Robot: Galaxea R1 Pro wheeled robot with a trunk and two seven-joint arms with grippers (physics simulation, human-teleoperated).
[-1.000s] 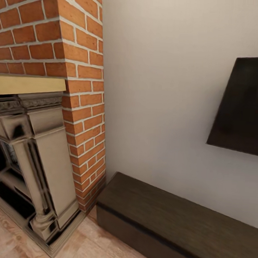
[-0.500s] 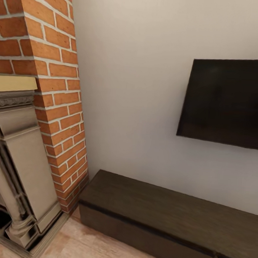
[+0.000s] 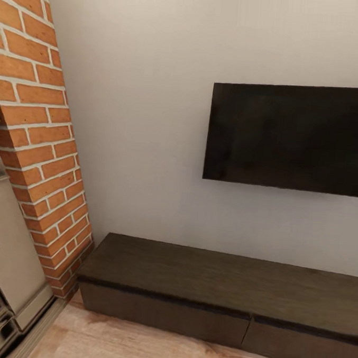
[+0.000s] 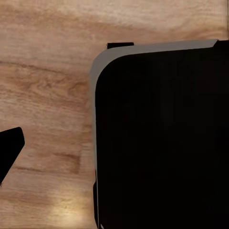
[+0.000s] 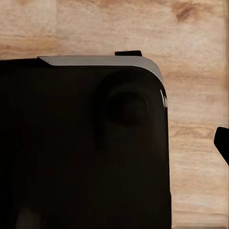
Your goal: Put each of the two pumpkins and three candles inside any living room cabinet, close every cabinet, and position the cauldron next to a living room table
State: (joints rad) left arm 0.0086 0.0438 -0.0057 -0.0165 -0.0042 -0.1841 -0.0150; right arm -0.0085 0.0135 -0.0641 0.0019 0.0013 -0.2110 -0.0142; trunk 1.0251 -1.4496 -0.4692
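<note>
Below, closed cabinet [image 3: 214,292] against wall, beneath a dark screen [image 3: 290,137].

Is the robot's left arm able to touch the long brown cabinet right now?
Probably not yet. The cabinet sits against the wall under the black TV, drawers shut, nothing blocking it. But the left wrist view looks down at wooden floor beside the robot's dark base.

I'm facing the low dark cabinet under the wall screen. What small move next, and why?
Probably keep turning the base right a little to centre the cabinet. Its drawer fronts look shut, its right end runs off the picture, and the brick fireplace takes the left side. Nothing to carry shows in the head view, and both wrist views look down at the wooden floor, so squaring up likely comes before reaching.
</note>
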